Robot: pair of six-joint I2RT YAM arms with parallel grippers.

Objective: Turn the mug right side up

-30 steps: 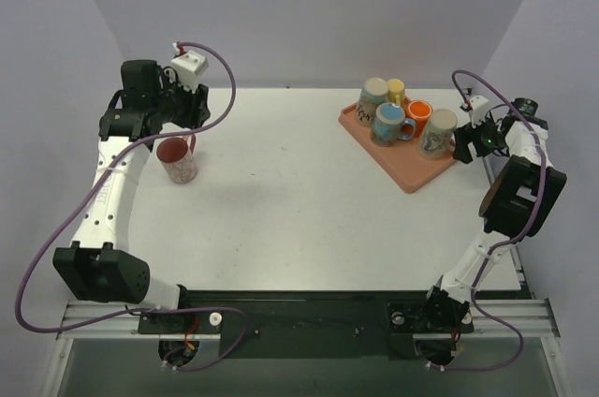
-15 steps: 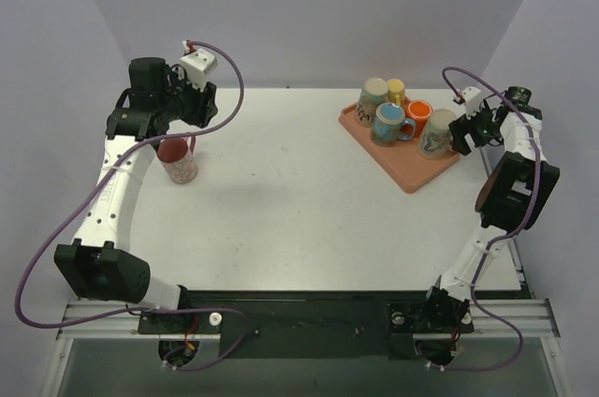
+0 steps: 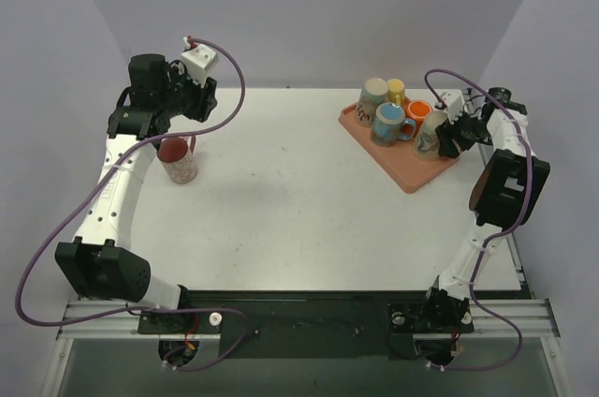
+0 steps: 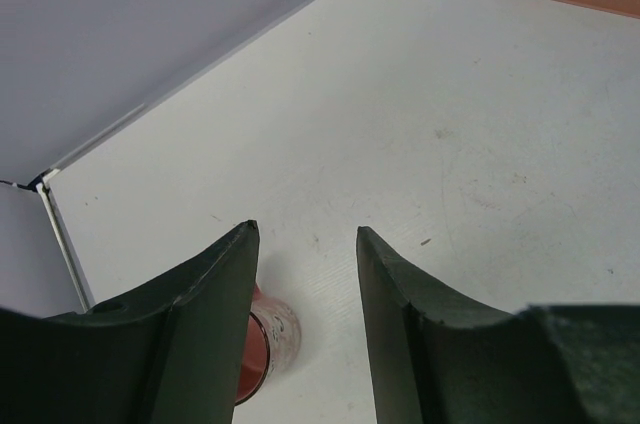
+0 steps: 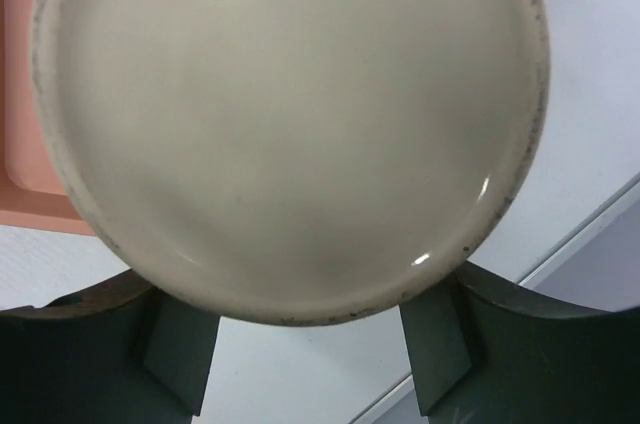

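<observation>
R arm first: the right claw [image 3: 444, 139] is sitting right over the beige speckled ceramic mug [image 3: 431, 133]. The mug is standing base-up on the right end of the salmon-pink rectangular tray [image 3: 412, 175], at the far-right of the white table [image 3: 299, 200].

Wrist cam is looking straight down on the mug's flat glossy base [image 5: 290, 124], which is filling nearly the whole view. The dark fingers [image 5: 175, 344] are showing only at the bottom, one each side of the mug, and their tips are running out of sight under the base rim. So the claw is spread approx. mug-wide w/ the mug between the fingers. Can't tell whether the pads are pressing on the wall or just straddling it. Tray edge [image 5: 15, 94] is peeking out at the left of the mug.

Sharing the tray are a blue mug [image 3: 388, 122] just beside it, an orange mug [image 3: 418, 114], a tall beige-topped mug [image 3: 373, 94] and a small yellow cup [image 3: 396, 89] at the back.

L arm: the left claw [image 4: 305, 236] is hanging over the far-left of the table w/ its fingers parted and only bare table between them, gripping nothing. A red-lined patterned mug [image 3: 176, 161] is standing open end up below it. Its rim [image 4: 268, 344] is poking out from under the left-hand finger in the wrist view.
</observation>
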